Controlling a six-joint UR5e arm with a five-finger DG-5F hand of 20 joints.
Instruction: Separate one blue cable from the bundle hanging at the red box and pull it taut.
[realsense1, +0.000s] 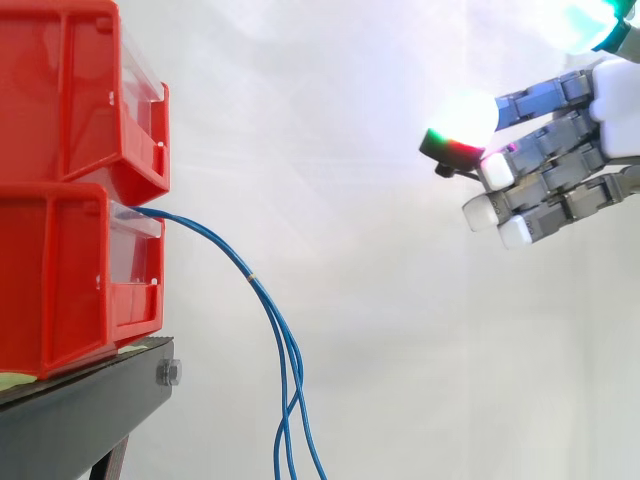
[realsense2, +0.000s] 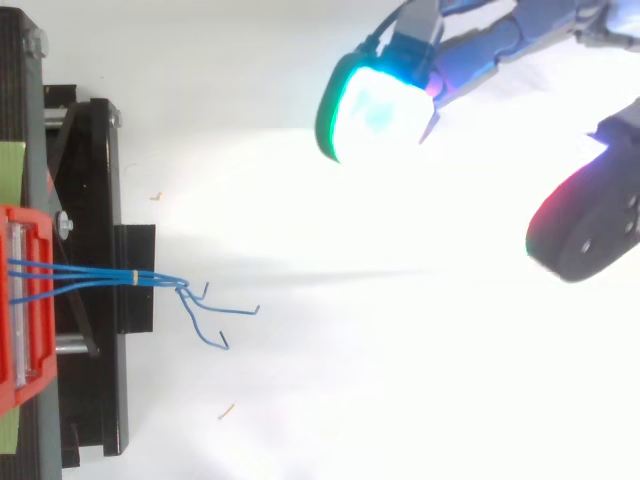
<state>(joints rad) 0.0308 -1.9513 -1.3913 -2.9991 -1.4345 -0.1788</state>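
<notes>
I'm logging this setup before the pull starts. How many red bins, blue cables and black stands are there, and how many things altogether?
Red bins: 2
Blue cables: 3
Black stand: 1
Total: 6

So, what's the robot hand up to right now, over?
Hand open, holding nothing, well clear of cables. Blue cables hang slack from lower red bin. Nothing in the way.
</notes>
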